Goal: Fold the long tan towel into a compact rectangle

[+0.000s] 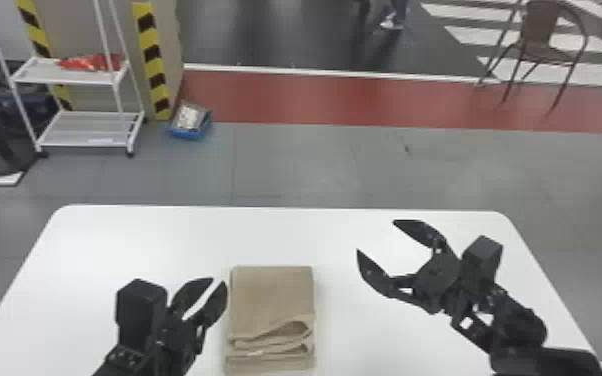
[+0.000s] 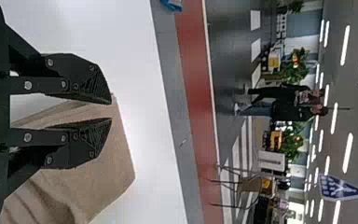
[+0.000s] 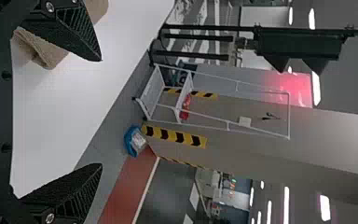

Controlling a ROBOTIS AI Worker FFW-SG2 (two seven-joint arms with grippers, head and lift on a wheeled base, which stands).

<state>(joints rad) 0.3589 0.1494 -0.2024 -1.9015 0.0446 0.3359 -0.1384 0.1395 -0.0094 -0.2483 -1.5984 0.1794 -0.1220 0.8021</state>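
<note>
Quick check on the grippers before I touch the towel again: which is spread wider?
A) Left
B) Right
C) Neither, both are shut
B: in the head view the right gripper has its fingertips far apart, while the left gripper, beside the folded towel, has only a narrow gap between its fingers.

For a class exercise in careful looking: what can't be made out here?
- Head view: underside of the towel, hidden by its upper layers.
- Head view: near edge of the table, cut off by the bottom edge.
- Left wrist view: part of the towel, covered by the left gripper.
- Head view: contents of the blue box, too small.
</note>
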